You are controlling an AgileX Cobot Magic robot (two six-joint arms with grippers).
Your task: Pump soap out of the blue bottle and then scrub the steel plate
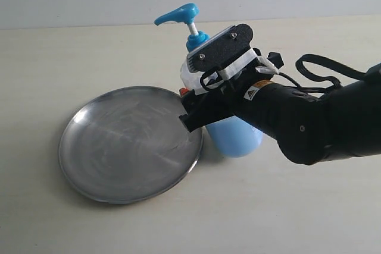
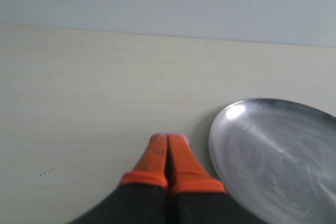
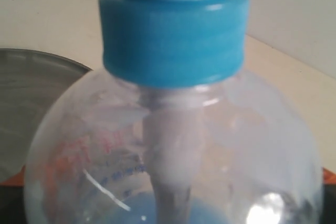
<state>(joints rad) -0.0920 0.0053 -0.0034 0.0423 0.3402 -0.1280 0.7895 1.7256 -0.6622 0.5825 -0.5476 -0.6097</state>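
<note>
The blue bottle (image 1: 238, 138) sits between the right gripper's (image 1: 193, 105) wide jaws, grip unclear, beside the soapless steel plate (image 1: 119, 147); the left gripper (image 2: 168, 142) is pinched shut, empty, so pumping and scrubbing apparently remain.

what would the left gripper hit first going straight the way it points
Probably nothing: the shut, orange-tipped left gripper points over bare cream table; the round steel plate lies off to one side.

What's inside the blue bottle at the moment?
Pale blue soap fills the lower blue bottle. A white dip tube runs down from the collar through the clear upper part. In the exterior view the right end effector covers the bottle's middle.
</note>
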